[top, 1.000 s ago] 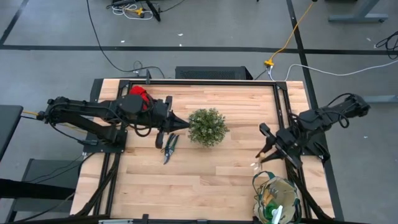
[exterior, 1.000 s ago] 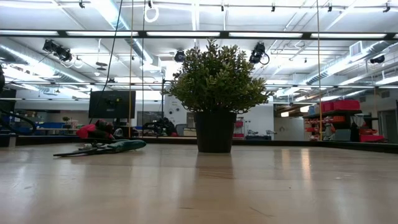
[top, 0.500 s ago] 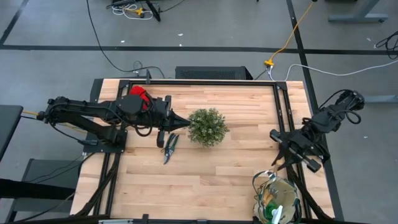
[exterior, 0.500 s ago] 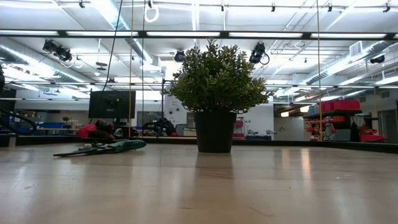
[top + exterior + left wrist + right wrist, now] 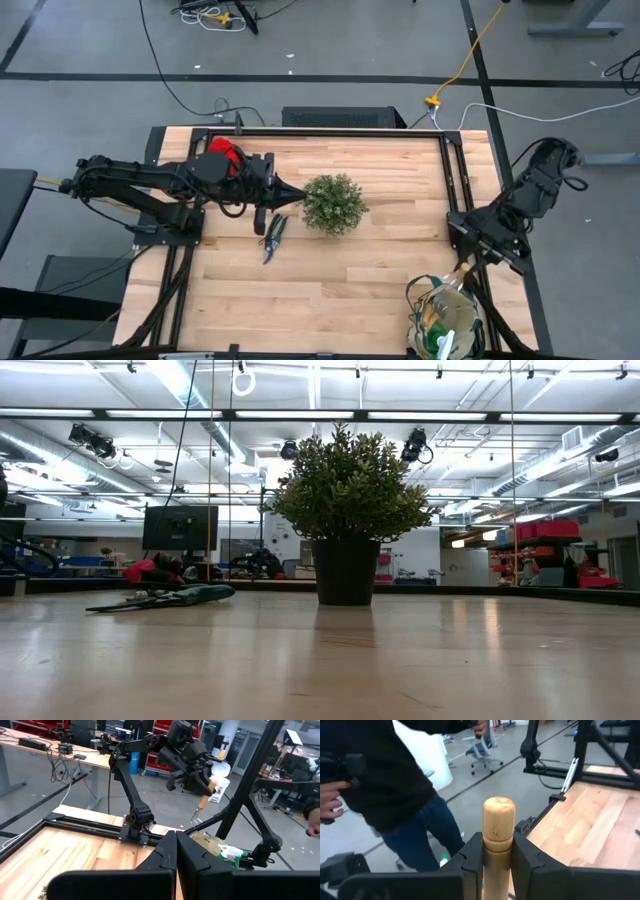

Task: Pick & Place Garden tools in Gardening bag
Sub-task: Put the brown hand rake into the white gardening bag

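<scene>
Fingers of right pincer (image 5: pixel 492 862) clamp wooden tool handle (image 5: pixel 498 827); left pincer (image 5: pixel 176 851) pressed together.

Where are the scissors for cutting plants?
The pruning shears lie flat on the table in the high view, on its left half, just left of the round green plant and right below the left tool.

Beige gardening bag (image 5: pixel 445 322) at near right table corner, tools inside; pruning shears (image 5: pixel 273 238), red gloves (image 5: pixel 224 152) on table.

Wooden table (image 5: pixel 330 270): plant (image 5: pixel 333 204), shears (image 5: pixel 272 238), red gloves (image 5: pixel 224 153), bag (image 5: pixel 446 318).
</scene>
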Robot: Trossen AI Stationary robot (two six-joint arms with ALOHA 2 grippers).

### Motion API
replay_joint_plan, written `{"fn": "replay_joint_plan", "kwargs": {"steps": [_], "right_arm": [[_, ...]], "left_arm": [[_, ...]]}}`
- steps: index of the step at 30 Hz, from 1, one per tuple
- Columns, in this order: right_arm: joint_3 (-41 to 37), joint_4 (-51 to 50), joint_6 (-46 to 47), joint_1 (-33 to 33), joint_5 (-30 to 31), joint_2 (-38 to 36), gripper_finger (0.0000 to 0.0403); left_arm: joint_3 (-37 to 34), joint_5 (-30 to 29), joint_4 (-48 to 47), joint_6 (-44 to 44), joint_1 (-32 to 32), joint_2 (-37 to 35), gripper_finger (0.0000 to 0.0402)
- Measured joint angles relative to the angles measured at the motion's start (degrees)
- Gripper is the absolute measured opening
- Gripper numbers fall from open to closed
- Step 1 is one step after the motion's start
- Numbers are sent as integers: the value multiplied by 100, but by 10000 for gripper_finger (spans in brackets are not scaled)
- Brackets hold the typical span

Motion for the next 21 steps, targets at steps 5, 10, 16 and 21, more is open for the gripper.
{"fn": "replay_joint_plan", "kwargs": {"steps": [5, 10, 16, 21], "right_arm": [[0, -42, -28, 191, 105, 11, 59], [-49, 6, 26, 422, 332, 78, 59], [-713, 633, 358, 720, 346, 109, 59], [-1402, 1544, 383, 918, 362, 119, 59]], "left_arm": [[0, -85, 0, -91, 0, 0, 3], [0, -102, 0, -89, 0, 0, 3], [0, -105, 0, -89, 0, 0, 3], [0, -105, 0, -91, 0, 0, 3]]}}
